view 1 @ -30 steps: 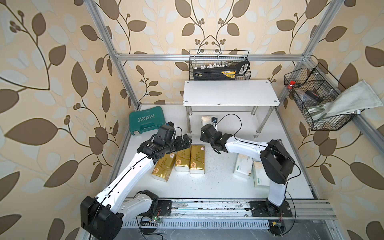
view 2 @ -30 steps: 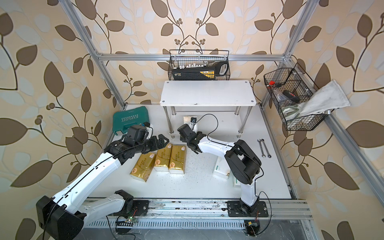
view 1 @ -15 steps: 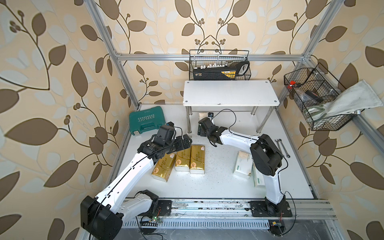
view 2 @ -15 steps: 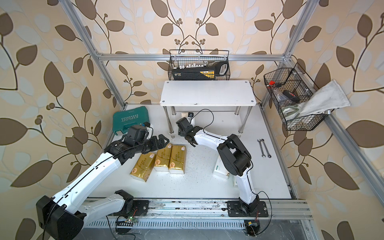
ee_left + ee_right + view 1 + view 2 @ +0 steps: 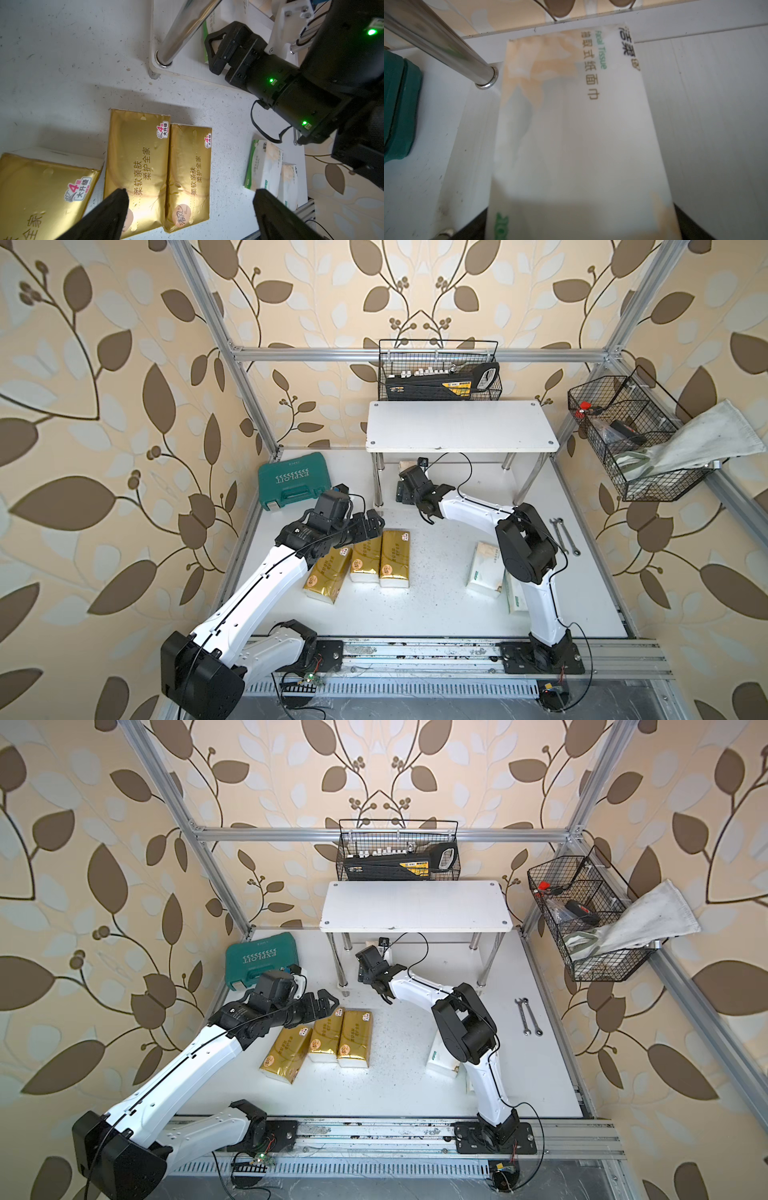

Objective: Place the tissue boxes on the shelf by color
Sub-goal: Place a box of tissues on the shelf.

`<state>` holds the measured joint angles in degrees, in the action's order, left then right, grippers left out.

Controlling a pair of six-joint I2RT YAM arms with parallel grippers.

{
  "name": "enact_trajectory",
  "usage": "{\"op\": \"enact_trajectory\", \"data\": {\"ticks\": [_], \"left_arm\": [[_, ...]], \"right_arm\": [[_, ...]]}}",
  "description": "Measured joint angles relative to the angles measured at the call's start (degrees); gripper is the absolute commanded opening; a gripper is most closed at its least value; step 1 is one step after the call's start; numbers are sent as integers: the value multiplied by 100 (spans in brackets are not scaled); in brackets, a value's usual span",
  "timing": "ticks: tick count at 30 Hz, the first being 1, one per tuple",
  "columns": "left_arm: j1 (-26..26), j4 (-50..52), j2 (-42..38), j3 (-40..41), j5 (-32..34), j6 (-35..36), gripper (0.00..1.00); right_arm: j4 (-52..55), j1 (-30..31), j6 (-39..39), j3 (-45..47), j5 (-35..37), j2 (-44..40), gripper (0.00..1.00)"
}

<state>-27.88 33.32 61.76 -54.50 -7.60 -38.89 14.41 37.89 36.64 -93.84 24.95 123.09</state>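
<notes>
Shelf (image 5: pixel 461 425): stood at 12 o'clock on the tabletop (image 5: pixel 436 605).
White tissue box (image 5: pixel 571 135): laid on the lower board, just beside the 9 o'clock legs.
Right gripper (image 5: pixel 409 483): advanced from mid-tabletop toward 12 o'clock since a second ago; jaws set either side of the white tissue box, and whether they are clamped or loosened cannot be told.
Left gripper (image 5: pixel 190 194): unmoved; jaws held wide apart above the gold tissue boxes (image 5: pixel 395 558), at 9 o'clock.
Other white tissue boxes (image 5: pixel 484 570): left at 4 o'clock.

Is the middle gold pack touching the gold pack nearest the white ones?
Touching. Left wrist view: middle gold pack and outer gold pack meet along their long edges.
</notes>
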Motion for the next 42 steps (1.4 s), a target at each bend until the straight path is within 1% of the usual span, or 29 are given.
{"op": "enact_trajectory", "data": {"ticks": [18, 26, 42], "left_arm": [[-37, -4, 0, 2, 4, -22, 99], [-74, -4, 0, 2, 9, -24, 99], [-92, -28, 0, 2, 11, -28, 99]], "right_arm": [[-39, 120, -4, 177, -9, -109, 99], [-52, 214, 0, 446, 35, -348, 99], [-98, 214, 37, 1064, 151, -809, 99]]}}
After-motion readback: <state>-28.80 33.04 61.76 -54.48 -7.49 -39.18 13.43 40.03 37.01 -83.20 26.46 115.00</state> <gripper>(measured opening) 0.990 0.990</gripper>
